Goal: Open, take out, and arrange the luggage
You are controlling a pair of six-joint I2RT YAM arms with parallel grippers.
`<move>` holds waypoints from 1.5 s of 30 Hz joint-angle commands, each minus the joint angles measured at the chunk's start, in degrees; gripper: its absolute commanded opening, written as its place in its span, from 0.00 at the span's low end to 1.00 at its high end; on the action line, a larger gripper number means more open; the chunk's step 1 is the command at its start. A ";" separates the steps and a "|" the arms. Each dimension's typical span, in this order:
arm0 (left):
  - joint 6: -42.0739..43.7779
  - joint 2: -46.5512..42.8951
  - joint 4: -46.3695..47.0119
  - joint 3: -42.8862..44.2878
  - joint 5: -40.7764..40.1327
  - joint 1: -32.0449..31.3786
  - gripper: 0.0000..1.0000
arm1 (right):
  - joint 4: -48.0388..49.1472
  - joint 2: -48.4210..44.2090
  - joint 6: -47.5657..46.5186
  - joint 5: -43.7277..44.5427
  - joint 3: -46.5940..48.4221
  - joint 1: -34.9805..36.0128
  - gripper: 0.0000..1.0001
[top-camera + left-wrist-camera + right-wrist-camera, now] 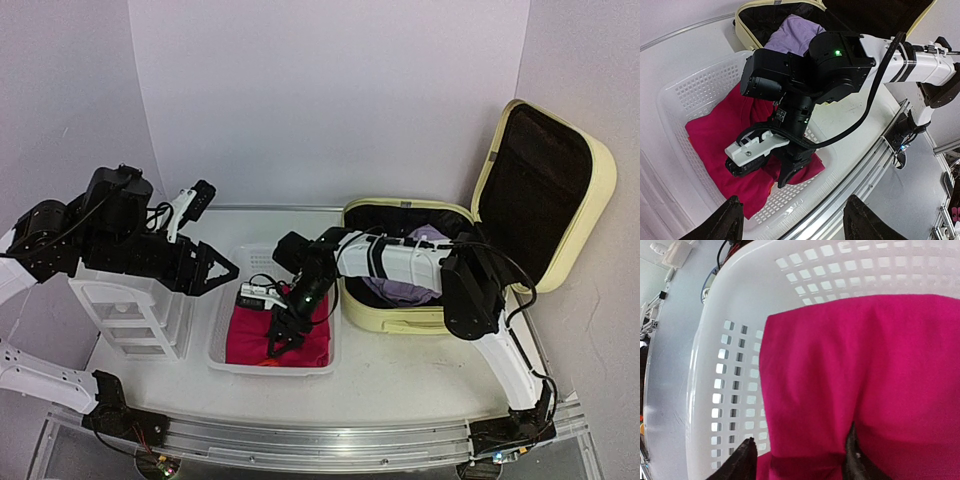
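The luggage (400, 318) lies open at the right of the table, its pale yellow lid (545, 190) standing up, and a purple cloth (400, 290) rests inside. In the left wrist view the luggage (747, 35) and the purple cloth (792, 35) are at the top. A magenta cloth (245, 335) lies in the white mesh basket (270, 367). My right gripper (283, 338) is down on that cloth near the basket's front. Its fingers are spread in the right wrist view, right gripper (800, 440) straddling the magenta cloth (865, 365). My left gripper (222, 270) hovers open above the basket's left side, holding nothing.
A white drawer organizer (135, 310) stands left of the basket, under my left arm. The right arm stretches from the luggage side across to the basket (685, 85). A metal rail (320, 435) runs along the table's near edge. White walls close in the back and sides.
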 commanded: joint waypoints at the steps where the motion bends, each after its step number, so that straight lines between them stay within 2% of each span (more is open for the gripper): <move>1: 0.61 0.17 2.31 -0.11 -1.17 0.11 0.70 | 3.88 -1.74 10.54 -2.71 -0.77 0.20 0.73; 3: 1.07 0.41 2.29 0.04 -1.54 0.11 0.70 | 4.41 -5.08 12.66 2.27 -2.36 0.24 0.82; 6: 1.56 0.95 2.27 0.43 -1.56 0.11 0.71 | 6.13 -9.74 17.64 9.75 -5.18 -0.02 0.83; 11: 2.74 2.47 2.35 1.23 -1.45 0.11 0.72 | 8.73 -14.64 25.39 17.16 -8.54 0.06 0.76; 14: 3.08 3.34 2.40 1.69 -1.10 0.11 0.72 | 10.21 -15.82 29.48 15.06 -10.15 0.07 0.73; 15: 3.02 3.59 2.44 1.73 -1.03 0.11 0.72 | 11.07 -16.08 30.40 14.19 -10.71 0.07 0.69; 16: 3.00 3.73 2.44 1.76 -0.99 0.11 0.72 | 11.57 -16.05 31.23 12.89 -11.05 0.08 0.61; 18: 3.00 3.81 2.59 1.61 -0.98 0.10 0.72 | 12.42 -14.98 33.39 9.00 -10.94 0.13 0.33; 19: 3.01 3.77 2.60 1.52 -1.03 0.11 0.72 | 13.24 -14.02 34.87 6.36 -10.78 0.23 0.24; 22: 2.86 3.70 2.71 1.27 -1.37 0.11 0.72 | 17.78 -11.24 39.14 0.27 -12.00 1.16 0.17; 27: 2.35 2.80 2.80 0.68 -1.78 0.11 0.72 | 20.74 -7.95 41.32 1.24 -15.05 1.80 0.10; 32: 2.04 2.27 2.86 0.11 -2.02 0.11 0.72 | 20.08 -3.42 41.32 8.18 -16.10 1.74 0.09; 36: 2.12 2.48 2.80 -0.05 -2.04 0.11 0.72 | 18.59 -3.80 40.08 14.65 -16.38 1.85 0.09; 39: 2.12 2.54 2.86 -0.35 -2.22 0.11 0.73 | 18.29 -7.38 39.74 13.15 -16.89 1.83 0.12; 41: 2.12 2.52 2.79 -0.29 -2.60 0.11 0.73 | 18.59 -11.44 40.15 11.47 -17.09 1.84 0.17; 45: 2.27 1.75 2.97 -0.29 -4.59 0.11 0.73 | 18.36 -20.68 40.02 14.31 -17.37 1.89 0.37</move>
